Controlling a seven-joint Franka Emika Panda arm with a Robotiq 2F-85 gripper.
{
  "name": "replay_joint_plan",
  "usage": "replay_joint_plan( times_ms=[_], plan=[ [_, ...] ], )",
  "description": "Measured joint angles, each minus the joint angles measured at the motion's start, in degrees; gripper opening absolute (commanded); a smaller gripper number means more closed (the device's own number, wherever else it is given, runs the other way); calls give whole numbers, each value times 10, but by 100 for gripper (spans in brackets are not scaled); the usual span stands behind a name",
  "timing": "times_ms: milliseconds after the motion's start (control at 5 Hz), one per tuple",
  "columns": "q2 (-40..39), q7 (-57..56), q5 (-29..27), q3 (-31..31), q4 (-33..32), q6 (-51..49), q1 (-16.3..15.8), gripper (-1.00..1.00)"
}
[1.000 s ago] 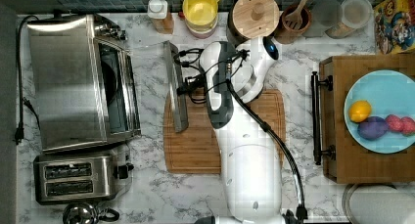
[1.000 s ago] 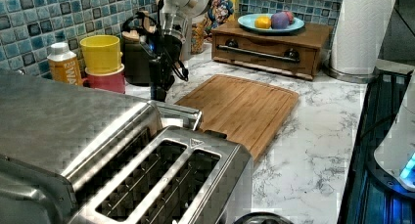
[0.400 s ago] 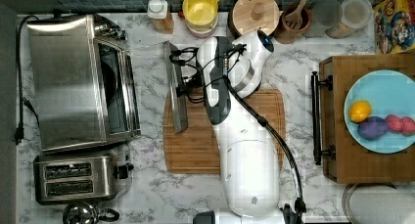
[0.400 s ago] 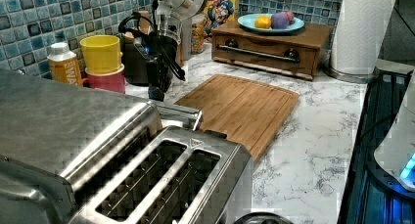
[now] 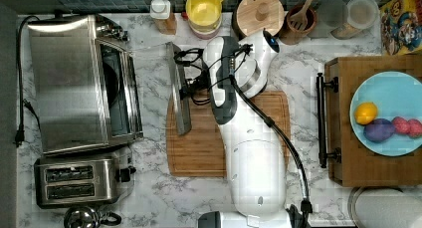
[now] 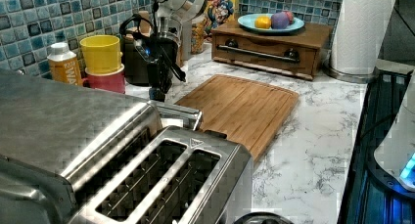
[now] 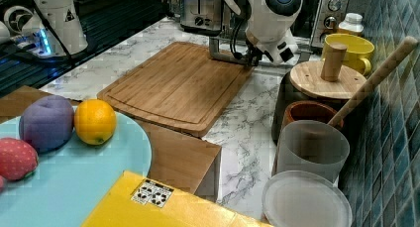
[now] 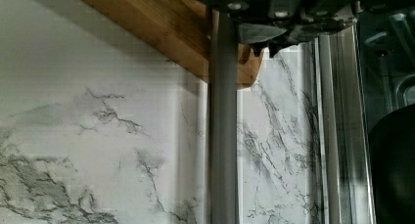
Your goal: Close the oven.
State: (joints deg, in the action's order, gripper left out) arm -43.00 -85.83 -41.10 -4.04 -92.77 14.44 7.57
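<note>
Oven (image 5: 74, 83) door is held open by its bar handle (image 5: 179, 88), gripper (image 5: 191, 88) fingers are nearly closed; if contact slips mid-swing, door drops onto cutting board (image 5: 199, 148).

The cereal box (image 6: 219, 9) in the left view bears part of a word along its upper edge, reading roughly "RUNCH". The orange bottle (image 6: 64, 68) carries white lettering that begins "WA"; the remainder is cut off. No other writing is legible.
</note>
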Motion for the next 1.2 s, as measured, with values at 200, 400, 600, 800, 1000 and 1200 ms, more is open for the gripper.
replay_joint_plan(
  times_ms=[200, 400, 600, 800, 1000, 1200],
  plan=[
    [7, 10, -2, -1, -7, 6, 0, -100],
    [31, 17, -2, -7, -34, 38, -1, -100],
    [69, 20, 1, -5, -69, 69, -13, -100],
    [105, 22, 20, -5, -84, 83, -32, -100],
    [145, 68, 71, -9, -99, 116, -60, -100],
    [186, 121, 102, -10, -114, 145, -95, -100]
  ],
)
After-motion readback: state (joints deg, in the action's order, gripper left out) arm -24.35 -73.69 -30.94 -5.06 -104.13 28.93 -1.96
